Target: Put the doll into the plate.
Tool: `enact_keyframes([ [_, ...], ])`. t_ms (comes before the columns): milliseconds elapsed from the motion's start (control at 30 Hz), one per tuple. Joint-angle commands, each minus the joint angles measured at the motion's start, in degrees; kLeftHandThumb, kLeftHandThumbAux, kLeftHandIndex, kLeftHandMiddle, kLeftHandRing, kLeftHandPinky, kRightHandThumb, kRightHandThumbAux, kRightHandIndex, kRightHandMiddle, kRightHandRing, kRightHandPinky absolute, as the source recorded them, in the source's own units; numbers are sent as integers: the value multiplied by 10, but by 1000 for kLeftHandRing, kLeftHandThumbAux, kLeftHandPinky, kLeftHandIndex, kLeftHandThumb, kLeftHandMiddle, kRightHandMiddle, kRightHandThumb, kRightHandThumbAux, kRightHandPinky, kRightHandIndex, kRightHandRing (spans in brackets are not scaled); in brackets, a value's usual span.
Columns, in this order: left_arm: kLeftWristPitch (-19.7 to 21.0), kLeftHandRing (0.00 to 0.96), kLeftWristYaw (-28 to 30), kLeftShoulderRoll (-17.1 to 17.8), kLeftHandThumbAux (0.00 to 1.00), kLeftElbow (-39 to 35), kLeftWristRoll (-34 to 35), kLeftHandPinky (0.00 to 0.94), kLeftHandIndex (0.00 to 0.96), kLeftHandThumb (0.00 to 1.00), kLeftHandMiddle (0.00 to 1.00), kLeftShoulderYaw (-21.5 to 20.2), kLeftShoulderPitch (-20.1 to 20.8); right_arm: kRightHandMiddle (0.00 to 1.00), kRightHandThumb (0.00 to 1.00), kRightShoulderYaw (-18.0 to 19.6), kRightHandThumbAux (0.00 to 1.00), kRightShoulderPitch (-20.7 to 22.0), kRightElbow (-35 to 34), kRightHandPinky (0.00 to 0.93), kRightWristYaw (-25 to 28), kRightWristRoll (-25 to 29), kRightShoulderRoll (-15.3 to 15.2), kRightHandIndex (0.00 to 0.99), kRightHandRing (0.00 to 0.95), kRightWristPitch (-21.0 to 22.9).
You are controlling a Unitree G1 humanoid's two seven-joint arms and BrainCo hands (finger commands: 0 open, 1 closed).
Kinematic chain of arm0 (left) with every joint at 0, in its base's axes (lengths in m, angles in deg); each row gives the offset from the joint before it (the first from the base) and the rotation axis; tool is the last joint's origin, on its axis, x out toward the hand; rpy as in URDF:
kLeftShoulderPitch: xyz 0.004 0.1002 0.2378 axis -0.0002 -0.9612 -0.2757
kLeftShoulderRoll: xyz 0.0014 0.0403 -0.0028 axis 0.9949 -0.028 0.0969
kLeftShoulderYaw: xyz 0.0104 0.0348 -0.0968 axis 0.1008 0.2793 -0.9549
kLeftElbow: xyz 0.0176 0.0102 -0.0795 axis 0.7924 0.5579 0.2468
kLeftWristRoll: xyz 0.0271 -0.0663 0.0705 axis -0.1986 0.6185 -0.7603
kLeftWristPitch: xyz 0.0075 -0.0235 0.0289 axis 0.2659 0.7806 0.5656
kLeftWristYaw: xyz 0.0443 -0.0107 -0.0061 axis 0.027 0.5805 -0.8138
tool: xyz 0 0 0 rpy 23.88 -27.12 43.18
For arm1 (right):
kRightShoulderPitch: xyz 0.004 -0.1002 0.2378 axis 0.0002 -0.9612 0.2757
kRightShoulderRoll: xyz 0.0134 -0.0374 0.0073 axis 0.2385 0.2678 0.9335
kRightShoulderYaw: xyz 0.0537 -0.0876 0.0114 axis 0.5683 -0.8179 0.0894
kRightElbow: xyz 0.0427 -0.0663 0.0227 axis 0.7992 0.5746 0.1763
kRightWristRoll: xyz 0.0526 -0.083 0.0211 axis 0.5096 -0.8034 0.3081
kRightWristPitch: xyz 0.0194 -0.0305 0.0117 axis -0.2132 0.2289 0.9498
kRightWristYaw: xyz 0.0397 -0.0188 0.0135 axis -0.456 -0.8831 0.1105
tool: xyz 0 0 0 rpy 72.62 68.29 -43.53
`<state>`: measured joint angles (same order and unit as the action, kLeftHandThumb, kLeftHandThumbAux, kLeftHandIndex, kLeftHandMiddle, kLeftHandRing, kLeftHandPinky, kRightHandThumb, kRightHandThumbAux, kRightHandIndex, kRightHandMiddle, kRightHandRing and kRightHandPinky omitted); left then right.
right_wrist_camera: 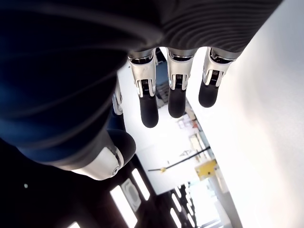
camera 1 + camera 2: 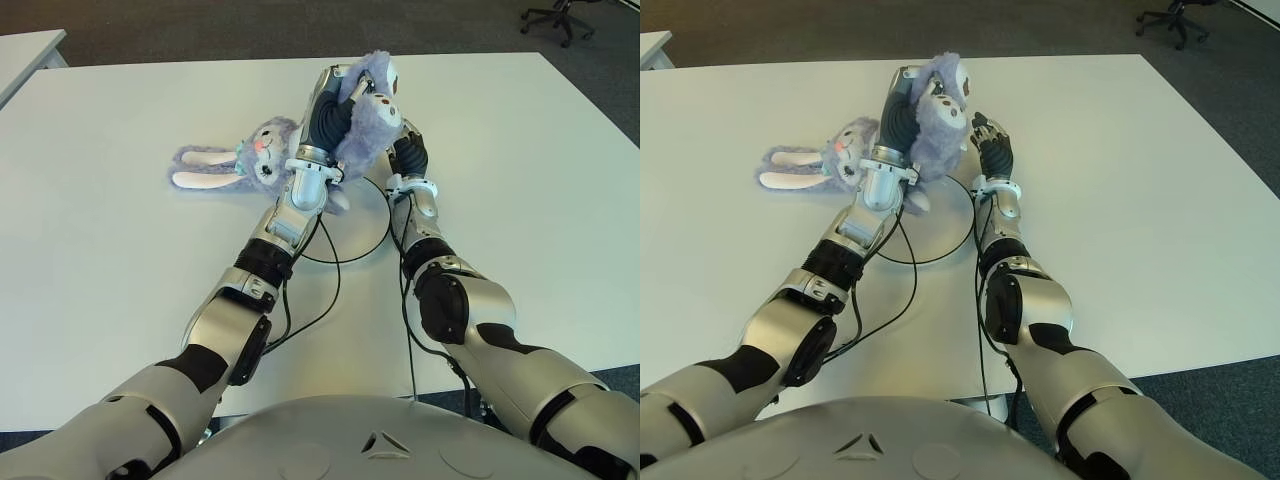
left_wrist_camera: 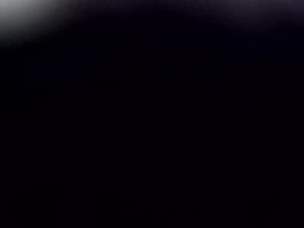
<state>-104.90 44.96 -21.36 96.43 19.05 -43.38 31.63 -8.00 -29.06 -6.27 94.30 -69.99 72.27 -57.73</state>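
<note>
Left hand (image 2: 902, 118) curled around the fluffy lavender plush bunny doll (image 2: 932, 128), holding its body raised over the round white plate (image 2: 945, 225); the doll's head and ears lie on the white table (image 2: 1120, 180). Right hand (image 2: 993, 150) just beside the doll, fingers (image 1: 148, 102) extended, holding nothing.

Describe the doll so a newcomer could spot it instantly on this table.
On the white table, find the robot's left hand near the far middle. Its fingers clasp a fluffy lavender rabbit doll, body lifted, over the white plate. Its head and long white-lined ears trail to the robot's left; it is the only furry thing here.
</note>
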Motion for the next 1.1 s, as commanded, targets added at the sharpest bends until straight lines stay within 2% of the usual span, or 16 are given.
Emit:
enact_keyframes([
  [33, -6, 857, -1, 0, 659, 26, 13, 871, 765, 916, 859, -10, 6, 180, 705, 5, 720, -54, 29, 104, -3, 8, 17, 415, 113, 26],
  [733, -50, 853, -10, 0, 669, 88, 16, 867, 760, 909, 856, -20, 15, 173, 699, 0, 725, -56, 25, 134, -5, 7, 15, 405, 122, 21],
  [1100, -55, 850, -8, -1, 668, 105, 18, 862, 753, 890, 854, -21, 12, 184, 700, 1, 724, -56, 24, 140, -2, 10, 15, 407, 131, 22],
])
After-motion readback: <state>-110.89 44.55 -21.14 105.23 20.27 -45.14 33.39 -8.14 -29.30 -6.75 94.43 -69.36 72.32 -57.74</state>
